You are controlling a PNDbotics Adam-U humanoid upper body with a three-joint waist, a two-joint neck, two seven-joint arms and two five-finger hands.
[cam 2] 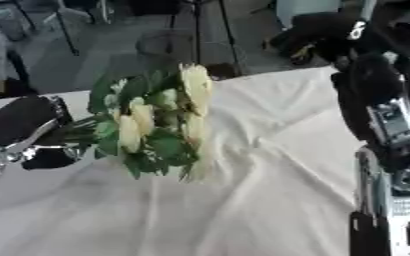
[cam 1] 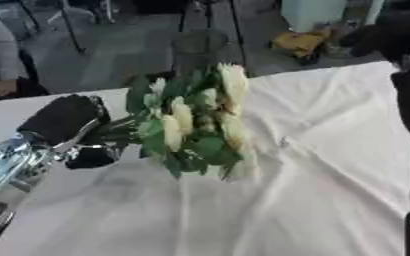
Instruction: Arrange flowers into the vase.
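Gripping the stems of the pale yellow bouquet (cam 1: 195, 120) above the white-draped desk (cam 1: 331, 165), the left hand (cam 1: 64, 120) should swing the blooms upright towards the glass vase (cam 1: 198, 47) at the far edge, while the right hand (cam 2: 370, 82) hangs idle, its fingers unreadable

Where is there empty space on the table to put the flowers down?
The white cloth lies bare right of the flowers, up to the right arm, and bare in front of them too. The left side is crowded: the left hand holds the stems there. A glass vase stands behind.
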